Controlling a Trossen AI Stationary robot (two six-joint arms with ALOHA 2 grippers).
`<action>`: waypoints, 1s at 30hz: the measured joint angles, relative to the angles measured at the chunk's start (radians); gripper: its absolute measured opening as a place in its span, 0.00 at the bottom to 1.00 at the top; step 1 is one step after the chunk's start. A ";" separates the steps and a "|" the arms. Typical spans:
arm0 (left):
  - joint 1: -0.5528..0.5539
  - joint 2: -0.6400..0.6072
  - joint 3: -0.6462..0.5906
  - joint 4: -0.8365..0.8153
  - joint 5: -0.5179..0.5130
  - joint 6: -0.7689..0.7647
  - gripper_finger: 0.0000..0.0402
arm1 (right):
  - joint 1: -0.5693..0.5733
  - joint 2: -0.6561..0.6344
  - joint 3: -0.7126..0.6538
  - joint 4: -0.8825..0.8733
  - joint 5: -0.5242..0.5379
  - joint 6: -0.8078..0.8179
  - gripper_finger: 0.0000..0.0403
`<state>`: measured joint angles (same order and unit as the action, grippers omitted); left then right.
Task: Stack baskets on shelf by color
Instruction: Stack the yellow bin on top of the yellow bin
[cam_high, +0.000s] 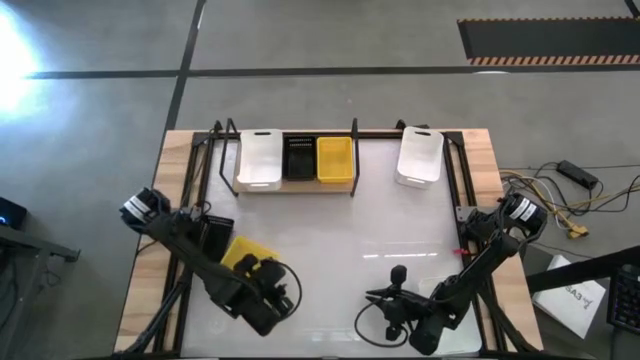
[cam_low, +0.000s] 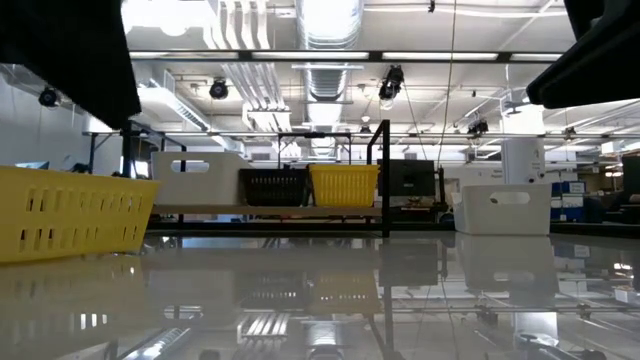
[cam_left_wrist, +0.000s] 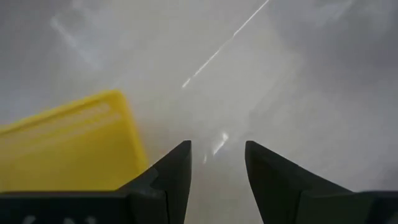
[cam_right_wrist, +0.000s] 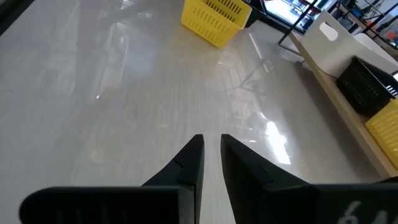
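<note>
The shelf (cam_high: 296, 186) stands at the table's far edge with a white basket (cam_high: 258, 160), a black basket (cam_high: 299, 158) and a yellow basket (cam_high: 334, 160) side by side on its board. Another white basket (cam_high: 420, 155) rests on its bottom on the table at the far right. A second yellow basket (cam_high: 246, 252) sits on the table at the near left. My left gripper (cam_left_wrist: 217, 155) hovers open just beside that yellow basket (cam_left_wrist: 68, 146), with nothing between its fingers. At the near right my right gripper (cam_right_wrist: 212, 146) stands open by a narrow gap over bare table, holding nothing.
The shelf's black wire posts (cam_low: 384, 175) rise at its ends. A black cable loop (cam_high: 375, 325) hangs from my right gripper. Bare tabletop (cam_high: 400, 230) stretches between the grippers and the shelf. Cables (cam_high: 560, 200) lie off the table's right side.
</note>
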<state>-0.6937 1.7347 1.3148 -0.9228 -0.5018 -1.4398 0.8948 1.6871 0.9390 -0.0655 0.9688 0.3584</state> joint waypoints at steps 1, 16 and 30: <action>0.006 0.001 0.000 -0.015 0.021 -0.014 0.34 | 0.000 0.000 0.000 0.000 0.000 -0.001 0.12; 0.065 0.000 -0.087 -0.131 0.111 -0.176 0.55 | 0.000 0.000 -0.024 0.003 -0.004 0.035 0.12; 0.084 0.006 -0.162 0.027 0.147 -0.063 0.32 | 0.002 0.000 -0.029 0.004 -0.004 0.042 0.12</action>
<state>-0.6098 1.7405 1.1526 -0.8955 -0.3551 -1.5027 0.8963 1.6871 0.9100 -0.0612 0.9651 0.4005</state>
